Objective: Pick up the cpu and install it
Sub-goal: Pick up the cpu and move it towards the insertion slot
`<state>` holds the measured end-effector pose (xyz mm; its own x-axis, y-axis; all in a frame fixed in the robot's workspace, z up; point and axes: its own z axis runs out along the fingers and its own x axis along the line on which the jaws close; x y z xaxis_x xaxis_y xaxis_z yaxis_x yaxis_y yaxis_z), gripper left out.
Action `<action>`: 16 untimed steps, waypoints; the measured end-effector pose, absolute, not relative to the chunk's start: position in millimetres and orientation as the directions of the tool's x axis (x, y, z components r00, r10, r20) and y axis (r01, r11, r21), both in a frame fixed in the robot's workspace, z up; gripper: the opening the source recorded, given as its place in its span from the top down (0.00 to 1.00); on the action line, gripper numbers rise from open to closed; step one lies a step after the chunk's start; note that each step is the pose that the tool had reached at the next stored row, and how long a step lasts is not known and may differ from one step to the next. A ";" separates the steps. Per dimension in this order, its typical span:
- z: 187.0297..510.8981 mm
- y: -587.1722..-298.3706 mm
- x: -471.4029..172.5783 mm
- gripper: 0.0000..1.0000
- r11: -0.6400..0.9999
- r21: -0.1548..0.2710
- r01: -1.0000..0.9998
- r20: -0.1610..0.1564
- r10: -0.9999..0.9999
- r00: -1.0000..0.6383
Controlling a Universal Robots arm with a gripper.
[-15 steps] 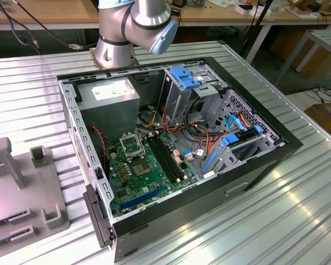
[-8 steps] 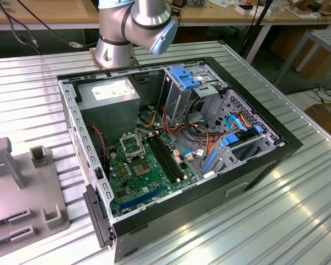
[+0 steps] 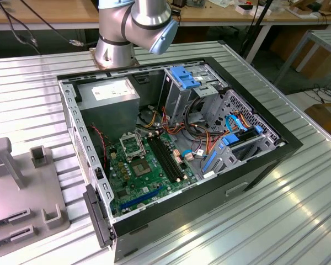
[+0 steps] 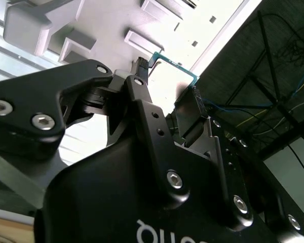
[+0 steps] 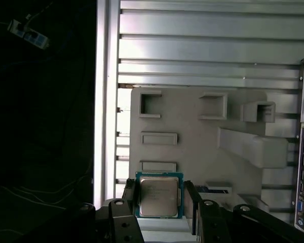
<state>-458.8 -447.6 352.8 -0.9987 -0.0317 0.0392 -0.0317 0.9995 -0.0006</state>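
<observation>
The gripper point(image 5: 160, 190) is narrowed onto the cpu point(image 5: 159, 196), one finger point(image 5: 131, 195) against each of two opposite edges; the cpu lies flat between them, over the edge of the grey tray point(image 5: 192, 131); the open computer case point(image 3: 287, 148) stands beside that tray.

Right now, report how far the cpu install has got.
Done: the end effector is placed around the cpu at the grey holder. In hand: the pickup; it now grips the cpu. Left: the socket in the open case looks empty, so the install is not yet done.
</observation>
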 end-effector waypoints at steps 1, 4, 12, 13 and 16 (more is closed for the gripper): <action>353.7 -447.6 -458.8 0.53 0.999 -0.001 -0.032 0.039 -0.032 -0.999; 356.3 -447.6 -458.8 0.53 0.999 -0.001 -0.032 0.039 -0.032 -0.999; 362.6 -447.6 -458.8 0.53 0.999 -0.001 -0.032 0.040 -0.032 -0.999; 364.1 -447.6 -458.8 0.53 0.999 -0.001 -0.032 0.040 -0.032 -0.999; 366.9 -447.6 -458.8 0.53 0.999 -0.001 -0.032 0.040 -0.032 -0.999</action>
